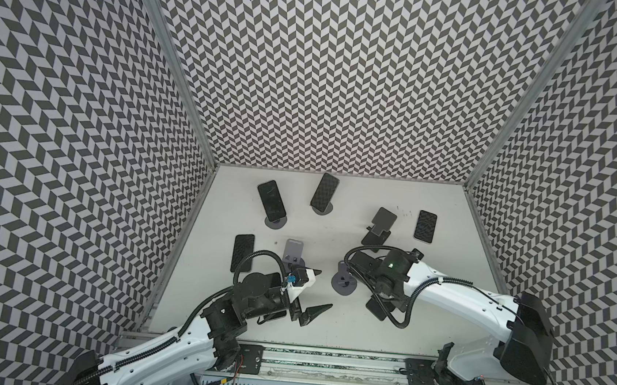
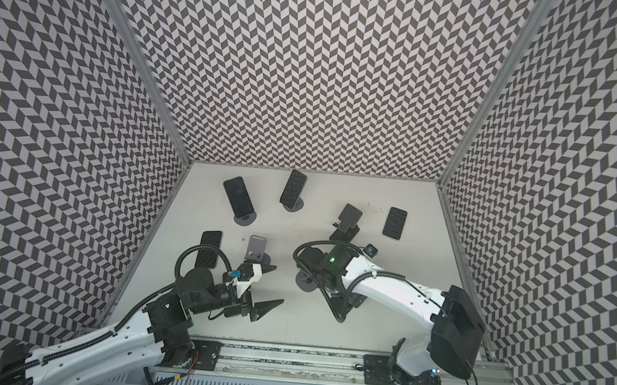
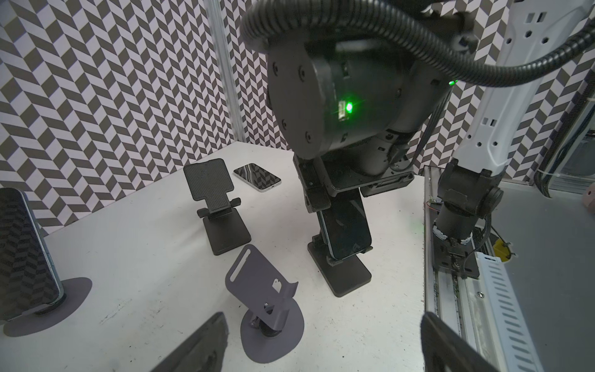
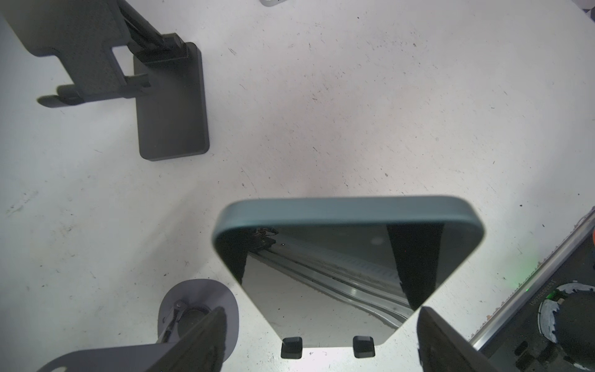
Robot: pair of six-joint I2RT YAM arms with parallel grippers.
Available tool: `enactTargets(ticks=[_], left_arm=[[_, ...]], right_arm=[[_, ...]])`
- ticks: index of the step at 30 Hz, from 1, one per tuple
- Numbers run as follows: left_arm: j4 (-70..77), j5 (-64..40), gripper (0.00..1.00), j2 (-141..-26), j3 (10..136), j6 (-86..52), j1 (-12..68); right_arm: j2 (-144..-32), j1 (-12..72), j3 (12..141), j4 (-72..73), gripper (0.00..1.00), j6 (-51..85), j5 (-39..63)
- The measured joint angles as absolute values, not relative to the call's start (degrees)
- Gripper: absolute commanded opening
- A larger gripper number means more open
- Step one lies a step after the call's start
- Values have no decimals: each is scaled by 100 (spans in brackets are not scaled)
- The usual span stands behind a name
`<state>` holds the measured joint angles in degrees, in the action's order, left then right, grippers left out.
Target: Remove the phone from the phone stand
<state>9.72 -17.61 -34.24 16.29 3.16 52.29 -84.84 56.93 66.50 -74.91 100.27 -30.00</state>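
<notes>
- Arms in both top views: left gripper parked clear, jaws apart, empty; right arm stationed over target.
- Left wrist: phone leaned on black stand, retained by lip.
- Right wrist: right gripper spread astride phone, unclamped, presumably staged for lift.

We find no brand, label or sign we can read w/ certainty. Only one short row of small pale chars, maybe digits, sits on the black base plate by the rail in the right wrist view, too blurred to make out.
</notes>
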Motion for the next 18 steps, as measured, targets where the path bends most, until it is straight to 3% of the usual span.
enactTargets(ticks=[18], left_arm=[[934,-1719,93,-3450,1629,316,5328]], right_arm=[[-8484,5682,6539,-7496,91,10027,-2825]])
